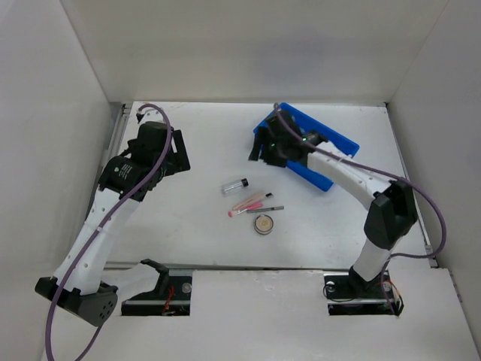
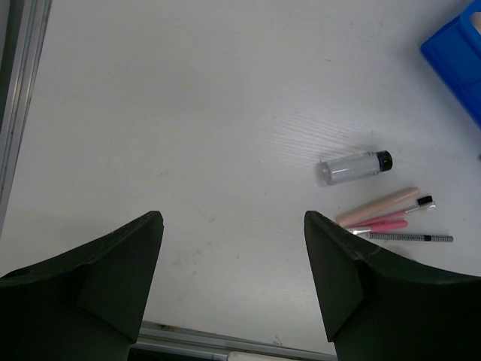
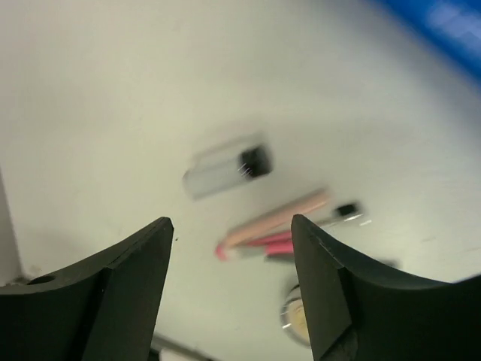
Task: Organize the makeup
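Right gripper [image 3: 229, 226], spread and empty, hangs above the white tabletop [image 3: 90, 113], with the clear black-capped plastic vial [image 3: 225, 167] just ahead. Better to turn the wrist so it closes across the barrel, not end to end. Left gripper [image 2: 233, 218]: spread, empty.

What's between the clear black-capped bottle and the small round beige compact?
In the top view, slim pink and beige sticks and a thin dark pencil lie there.

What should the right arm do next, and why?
Probably lower the right gripper toward the clear vial to pick it up. Its jaws stand open and empty beside the blue bin, and the vial lies alone, apart from the pink stick and compact, so it looks like the easiest grasp.
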`<state>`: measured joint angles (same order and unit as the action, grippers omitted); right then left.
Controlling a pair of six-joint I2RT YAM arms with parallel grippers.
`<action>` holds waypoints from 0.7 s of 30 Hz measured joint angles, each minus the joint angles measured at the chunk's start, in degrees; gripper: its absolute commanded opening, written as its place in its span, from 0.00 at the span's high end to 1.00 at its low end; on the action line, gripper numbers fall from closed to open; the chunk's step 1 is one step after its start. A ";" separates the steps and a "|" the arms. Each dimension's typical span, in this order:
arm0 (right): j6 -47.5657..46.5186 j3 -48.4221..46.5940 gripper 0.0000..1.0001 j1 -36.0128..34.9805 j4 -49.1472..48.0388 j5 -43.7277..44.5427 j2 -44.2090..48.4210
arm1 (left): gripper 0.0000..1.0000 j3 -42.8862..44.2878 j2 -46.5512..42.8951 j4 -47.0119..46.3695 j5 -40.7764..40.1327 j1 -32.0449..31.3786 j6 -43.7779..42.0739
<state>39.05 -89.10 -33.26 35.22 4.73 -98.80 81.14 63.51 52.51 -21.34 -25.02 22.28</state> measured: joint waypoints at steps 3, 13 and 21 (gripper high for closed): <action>7.21 0.92 0.26 -7.28 -0.22 -0.94 -3.02 | 0.27 0.00 -0.33 0.02 -0.31 0.00 0.00; 25.53 10.05 0.12 -8.15 -8.81 -6.27 -8.48 | 0.27 -0.79 -3.80 -0.44 0.11 0.00 0.02; 29.11 -0.72 0.19 -10.43 -6.64 -2.97 -17.90 | 0.26 -2.45 -4.04 -0.85 1.53 0.00 0.02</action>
<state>68.16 -89.82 -43.68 28.58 1.76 -116.71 78.70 59.46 51.66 -19.81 -25.02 22.31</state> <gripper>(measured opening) 0.839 0.742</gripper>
